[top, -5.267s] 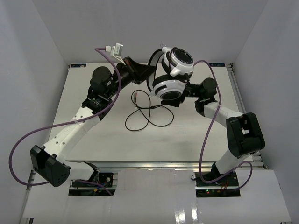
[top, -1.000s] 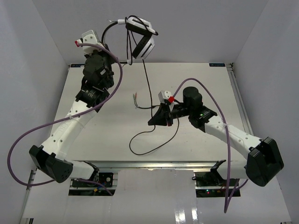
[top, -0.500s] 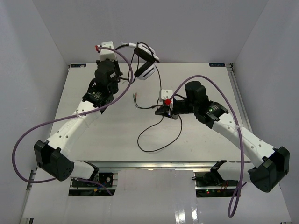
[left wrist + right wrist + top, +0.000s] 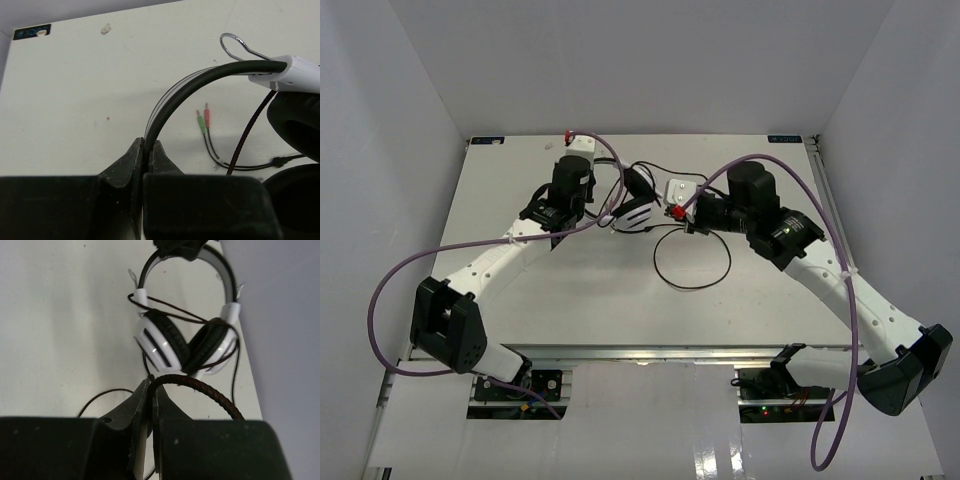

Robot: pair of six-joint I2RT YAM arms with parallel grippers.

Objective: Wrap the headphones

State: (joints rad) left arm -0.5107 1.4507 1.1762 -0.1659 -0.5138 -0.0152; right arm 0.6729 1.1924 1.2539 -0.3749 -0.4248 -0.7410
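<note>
**Both hands closed: left on the headband, right on the cable**

Your left hand (image 4: 148, 150) is pressed together on the black headband (image 4: 200, 82) of the headphones (image 4: 637, 205), gripping it partway along its arc. The headphones sit over the far middle of the table (image 4: 540, 300), between your two hands. You cannot tell from these views whether the cups touch the table.

Your right hand (image 4: 150, 386) is pinching the thin cable (image 4: 200, 387) just beside the black ear pads (image 4: 167, 335). In the right wrist view, strands of the cable cross the front of the headphones at the sliders and again over the pads.

A slack loop (image 4: 692, 262) of the cable lies on the table on the near side of your right hand. The green and pink plugs (image 4: 202, 119) lie side by side on the table under the headband's arc, apart from both hands.
</note>
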